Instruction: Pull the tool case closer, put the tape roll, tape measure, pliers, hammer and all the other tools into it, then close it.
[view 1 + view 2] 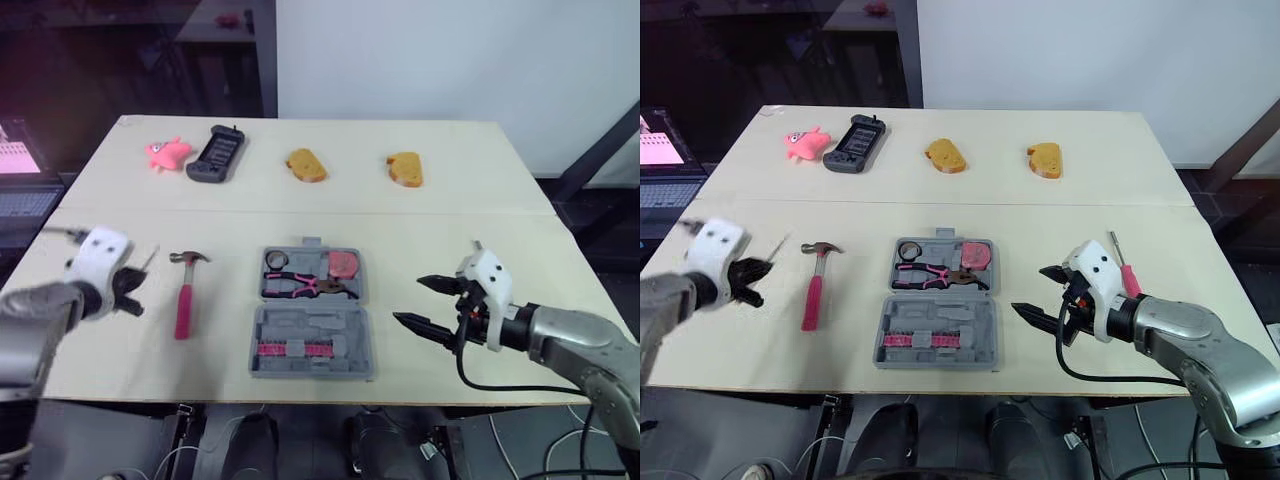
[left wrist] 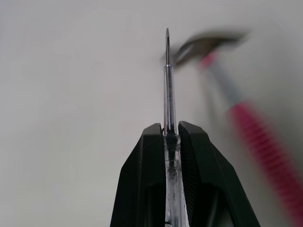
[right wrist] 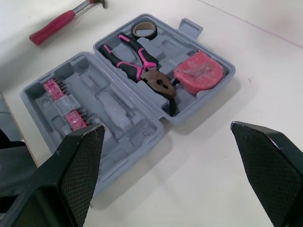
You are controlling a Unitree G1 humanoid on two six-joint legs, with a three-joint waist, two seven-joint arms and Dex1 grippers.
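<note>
Clamping a screwdriver (image 2: 167, 90): left hand (image 2: 170, 130)

Pale wooden table (image 1: 520, 170), white wall (image 1: 450, 60)

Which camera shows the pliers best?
Right wrist view: the pliers lie close and whole in the open case. Both eye views show them much smaller, in the case's far half.

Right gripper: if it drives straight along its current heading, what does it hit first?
Likely the open tool case. The right gripper, jaws open, points at its near side with nothing between them. Its height above the case is unclear.
</note>
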